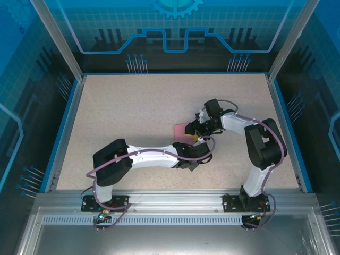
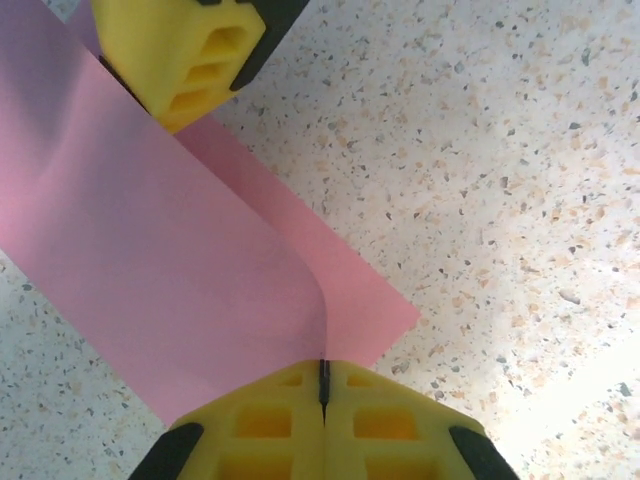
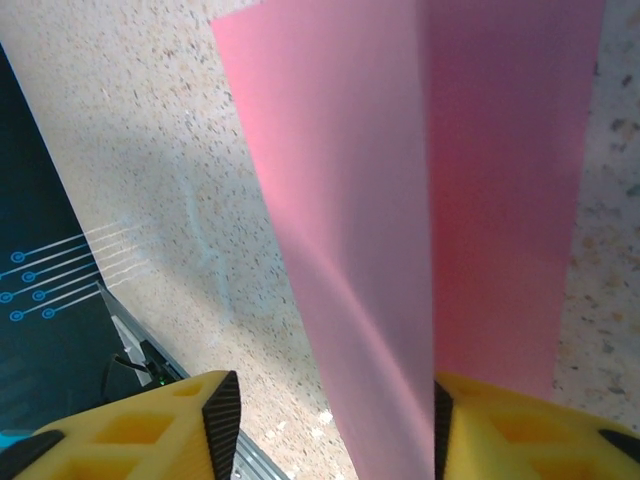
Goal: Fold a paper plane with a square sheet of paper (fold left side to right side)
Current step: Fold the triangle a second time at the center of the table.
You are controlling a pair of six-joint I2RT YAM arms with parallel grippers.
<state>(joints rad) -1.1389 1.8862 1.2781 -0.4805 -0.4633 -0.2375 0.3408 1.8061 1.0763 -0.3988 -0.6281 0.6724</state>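
**Left gripper.** The left gripper has its jaws pressed together, pinching the near edge of the square sheet of paper. The edge enters the seam between the two yellow pads. Directly ahead of the pads the sheet rises off the table in a soft curl. A second layer lies flat beneath it and reaches out to the right of the claw.

**Sheet, ahead of the left claw.** It is pink-red, thin and partly doubled over itself, with no sharp crease visible at the curl and no dart shape yet.

- **Handling (judgement):** It looks very light and limp, with no stiffness to carry its own weight, so it will probably sag, twist or spring back if released before a fold is pressed.
- **Risks (judgement):** It is likely to wrinkle or tear under a sideways pull, and to slide on the smooth speckled top.
- **Where to hold (judgement):** It is best taken at an edge or corner with a shallow pinch, as here, and moved slowly with the far part held down.

**Right gripper, at the far end of the sheet from the left claw.** The right gripper has its jaws spread and pinches nothing. In the right wrist view the paper runs forward from between its fingers, close against the right-hand one. Whether it touches cannot be told. In the left wrist view one yellow finger of this claw stands over the sheet's far part.

**Overhead.** Both claws meet at the sheet, to the right of the table's centre.
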